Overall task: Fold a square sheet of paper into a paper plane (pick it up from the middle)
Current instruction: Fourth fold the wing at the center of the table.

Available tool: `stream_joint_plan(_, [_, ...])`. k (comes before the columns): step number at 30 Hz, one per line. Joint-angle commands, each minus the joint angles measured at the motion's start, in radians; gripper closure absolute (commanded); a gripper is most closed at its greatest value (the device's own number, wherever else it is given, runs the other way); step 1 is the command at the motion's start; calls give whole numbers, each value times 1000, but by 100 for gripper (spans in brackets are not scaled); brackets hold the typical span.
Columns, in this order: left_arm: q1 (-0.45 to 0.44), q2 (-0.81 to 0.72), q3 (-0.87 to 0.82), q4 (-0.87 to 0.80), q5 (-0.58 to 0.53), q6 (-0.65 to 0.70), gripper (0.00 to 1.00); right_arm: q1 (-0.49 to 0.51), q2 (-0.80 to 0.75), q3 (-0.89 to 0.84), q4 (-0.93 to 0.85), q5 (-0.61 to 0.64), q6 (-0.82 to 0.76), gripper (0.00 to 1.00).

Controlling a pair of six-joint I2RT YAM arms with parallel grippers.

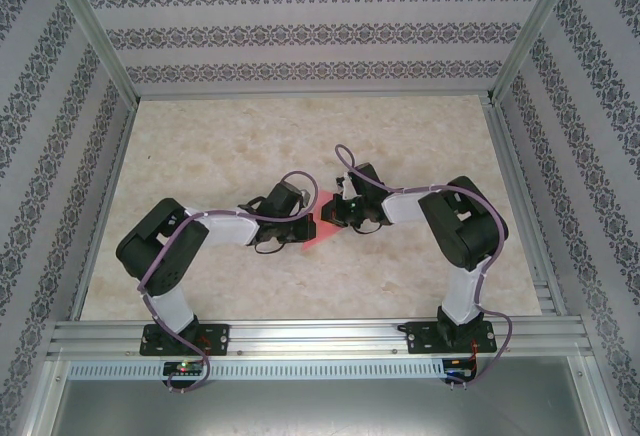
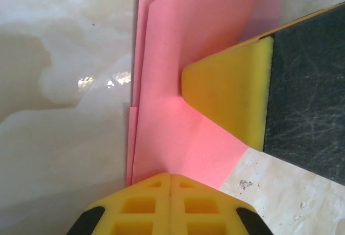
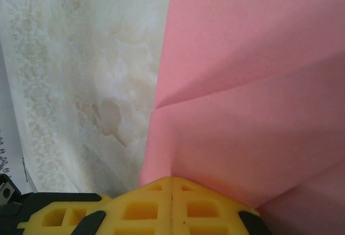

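- The pink paper sheet (image 1: pixel 312 239) lies near the middle of the cream marbled surface (image 1: pixel 220 146), between the two arms where they meet in the top view.
- The sheet is partly folded. The left wrist view shows several overlapping layers with stepped straight edges along its left side. The right wrist view shows a crease running across it and slanting panels on either side.
- The left end effector (image 2: pixel 170 177) has its two yellow fingers pressed together with no gap, and the tips sit at the near edge of the paper. I cannot tell whether any paper is pinched between them.
- The right end effector (image 3: pixel 171 180) is likewise fully closed, with its yellow fingertips (image 3: pixel 145 192) meeting right at the paper's lower edge. Whether it grips a layer or only touches the sheet cannot be told.
- In the left wrist view, a yellow pad backed with black (image 2: pixel 226 103) reaches in from the right. It belongs to the right end effector, and its tip rests on top of the pink layers, a little beyond the left fingers.
- From above, the two end effectors point toward each other, close together over the paper. Pink corners show below and above them.
- Patterned wallpaper panels (image 1: pixel 300 36) enclose the surface, and both arm bases are bolted to an aluminium rail (image 1: pixel 320 336) at the near edge.
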Motion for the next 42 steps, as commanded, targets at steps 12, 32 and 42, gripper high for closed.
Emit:
stream_joint_plan(12, [-11,-60,-124,-61,-2,42,100,62,-142,-40,-55,63,-23,96])
stream_joint_plan(32, [-10,-71,-123,-126,0,49,100,65,-8,-16,-68,69,-48,96])
stream_joint_plan(42, [-11,-59,-141,-196,1,63,100,-62,28,35,-72,117,-47,96])
